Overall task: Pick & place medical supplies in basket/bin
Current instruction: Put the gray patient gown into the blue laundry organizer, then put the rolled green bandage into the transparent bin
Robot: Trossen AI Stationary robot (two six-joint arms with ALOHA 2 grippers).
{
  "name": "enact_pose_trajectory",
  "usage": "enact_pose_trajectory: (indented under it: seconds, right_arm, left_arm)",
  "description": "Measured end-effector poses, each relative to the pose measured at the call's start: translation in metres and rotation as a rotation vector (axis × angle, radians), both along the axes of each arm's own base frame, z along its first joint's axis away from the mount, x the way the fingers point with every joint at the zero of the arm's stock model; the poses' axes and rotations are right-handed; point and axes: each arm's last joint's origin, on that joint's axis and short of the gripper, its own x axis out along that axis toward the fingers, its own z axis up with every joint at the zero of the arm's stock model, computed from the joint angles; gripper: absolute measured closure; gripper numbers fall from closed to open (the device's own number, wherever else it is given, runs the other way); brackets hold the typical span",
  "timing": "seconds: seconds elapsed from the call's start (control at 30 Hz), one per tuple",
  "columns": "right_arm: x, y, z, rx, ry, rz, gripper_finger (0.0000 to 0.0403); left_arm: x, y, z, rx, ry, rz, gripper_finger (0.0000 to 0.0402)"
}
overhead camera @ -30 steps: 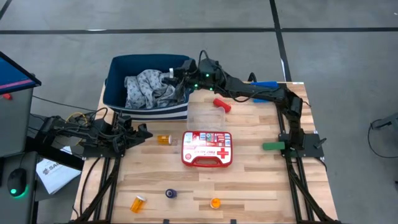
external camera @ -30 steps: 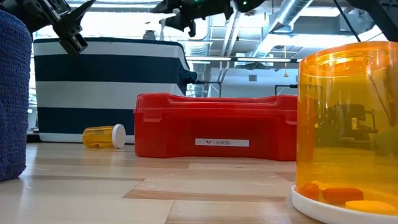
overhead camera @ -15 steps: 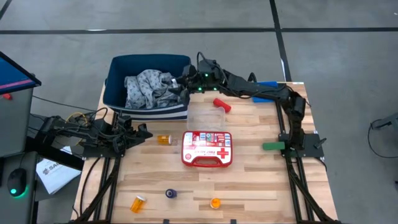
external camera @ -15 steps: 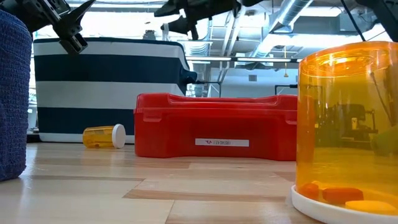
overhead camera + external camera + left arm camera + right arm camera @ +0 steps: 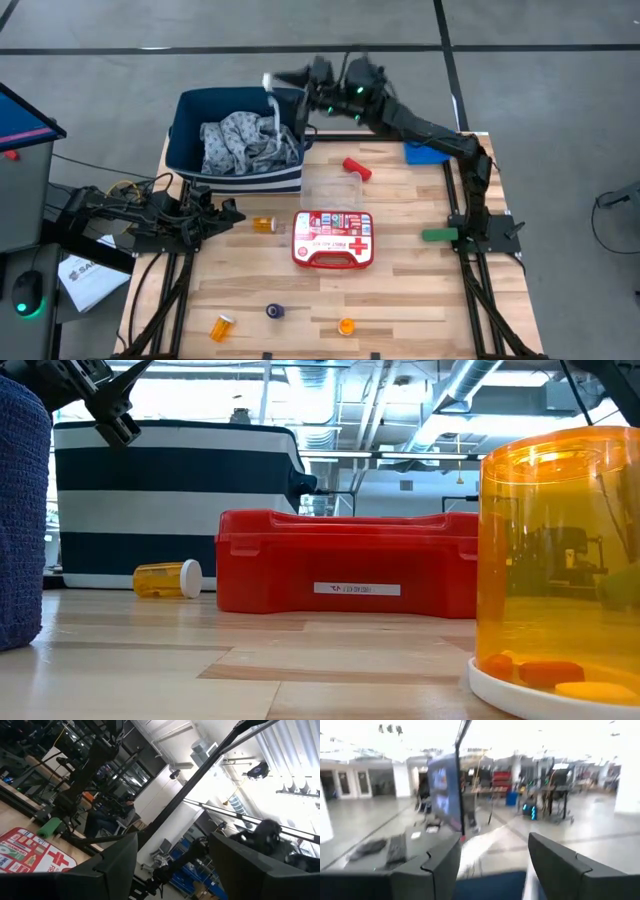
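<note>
my right claw (image 5: pixel 290 78): up over the far right corner of the basket, fingers spread apart, nothing clamped as far as I can see. A pale strip hangs just below it, touching or not I can't tell.
basket (image 5: pixel 190 120): navy, far left part of the table, grey-white cloth (image 5: pixel 235 142) bunched up inside.
red cylinder (image 5: pixel 357 169): lying on the wood just right of the basket.
bin (image 5: pixel 425 154): bright blue, near the far right edge, partly under my arm.
my left claw (image 5: pixel 228 212): parked at the left edge, jaws wide, empty.
pill bottles: one on its side (image 5: pixel 263 224) beside the first-aid case (image 5: pixel 333 238), two more (image 5: pixel 222 326) (image 5: pixel 346 326) near the front edge.
dark blue cylinder (image 5: pixel 275 312): front, between those two.
</note>
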Motion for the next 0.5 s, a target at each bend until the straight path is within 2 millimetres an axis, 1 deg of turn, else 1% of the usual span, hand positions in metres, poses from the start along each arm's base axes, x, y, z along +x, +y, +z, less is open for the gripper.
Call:
enact_pose_trajectory:
  seconds: [0.13,0.2,0.33,0.43,0.5]
  right_arm:
    - [-0.012,-0.012,0.018,-0.015,-0.053,-0.036,0.0177]
    - [-0.016,-0.013,0.025,-0.022,-0.071,-0.04,0.0177]
    - [-0.017,-0.003,0.034,-0.029,-0.089,-0.013,0.0177]
    - [-0.02,0.007,0.039,-0.012,-0.033,0.008,0.0177]
    - [-0.029,0.015,0.044,-0.002,0.031,0.019,0.0177]
  left_arm:
    - [0.0,0.0,0.0,0.0,0.0,0.0,0.0163]
    - [0.0,0.0,0.0,0.0,0.0,0.0,0.0163]
    - [0.0,0.0,0.0,0.0,0.0,0.0,0.0163]
    - [0.0,0.0,0.0,0.008,-0.001,0.003,0.0163]
    - [0.0,0.0,0.0,0.033,-0.006,0.015,0.0163]
